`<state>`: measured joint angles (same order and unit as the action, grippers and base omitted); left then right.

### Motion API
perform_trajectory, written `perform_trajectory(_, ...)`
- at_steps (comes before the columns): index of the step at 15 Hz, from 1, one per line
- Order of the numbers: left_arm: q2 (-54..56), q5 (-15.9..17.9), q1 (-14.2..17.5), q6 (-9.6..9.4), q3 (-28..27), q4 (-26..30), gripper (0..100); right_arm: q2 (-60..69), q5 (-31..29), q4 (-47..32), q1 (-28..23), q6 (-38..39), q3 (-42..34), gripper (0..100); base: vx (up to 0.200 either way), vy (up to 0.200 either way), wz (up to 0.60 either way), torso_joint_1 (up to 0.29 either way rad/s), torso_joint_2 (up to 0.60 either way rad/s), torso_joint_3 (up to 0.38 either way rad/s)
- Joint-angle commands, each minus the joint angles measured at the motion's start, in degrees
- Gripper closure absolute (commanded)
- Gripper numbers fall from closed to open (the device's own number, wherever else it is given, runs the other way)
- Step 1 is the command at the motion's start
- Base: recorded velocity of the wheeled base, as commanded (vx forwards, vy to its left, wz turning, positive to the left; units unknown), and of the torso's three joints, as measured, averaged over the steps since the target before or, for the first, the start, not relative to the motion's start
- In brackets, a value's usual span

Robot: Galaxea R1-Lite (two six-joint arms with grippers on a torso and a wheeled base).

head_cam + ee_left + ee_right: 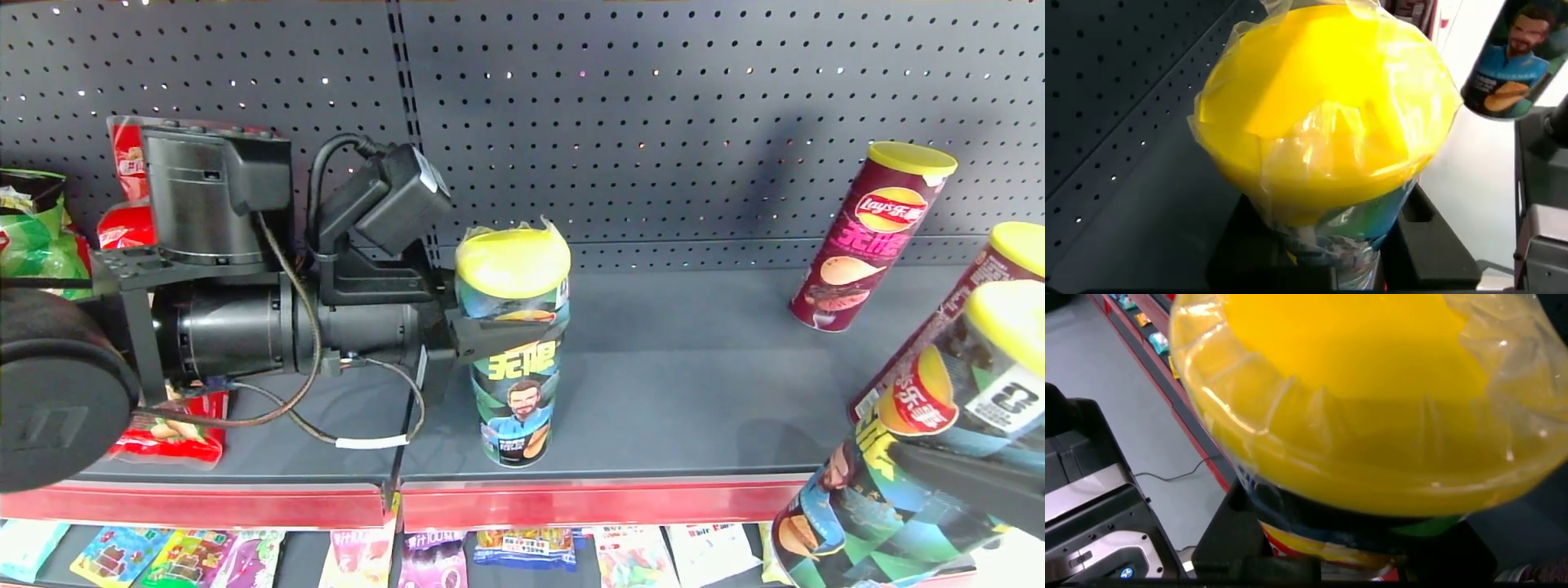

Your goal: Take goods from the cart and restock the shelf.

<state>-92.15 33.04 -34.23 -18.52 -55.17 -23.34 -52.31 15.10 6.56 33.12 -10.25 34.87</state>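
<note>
Can (518, 400) stands upright near the front lip of the shelf (669, 384), clamped just under its yellow lid by the left gripper's (500, 331) closed fingers. At its 4 o'clock the right gripper (931, 461) clasps a tilted second can (857, 523). At 2 o'clock a maroon can (869, 237) stands clear of the back panel. Released this near the lip, the can could topple forward. The second can, swung in, might knock it.

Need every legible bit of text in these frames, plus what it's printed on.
"无限": big yellow characters on the left green can, held by the left gripper.
"2": white sticker on the right green can, in the right gripper.
Maroon can: brand logo, then tilted characters I cannot read surely.
Snack packets below the shelf and red bags: too small to read.
</note>
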Motion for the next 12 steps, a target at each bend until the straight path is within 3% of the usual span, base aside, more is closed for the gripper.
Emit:
perform_trajectory(1,0.4,0.1,0.3,-0.03,0.8,0.1,100,-0.1,0.0,0.0,0.0,0.0,0.0,100,0.000,0.000,0.00,0.000,0.00,0.000)
perform_trajectory(5,0.4,0.4,0.4,-0.12,0.6,0.0,100,-0.1,0.0,0.0,0.0,0.1,0.0,100,0.000,0.000,0.00,0.000,0.00,0.000)
perform_trajectory(12,0.4,4.2,0.4,-0.03,0.9,0.0,100,0.2,-0.1,-0.1,0.0,0.1,0.0,100,0.000,0.000,0.00,0.000,0.00,0.000)
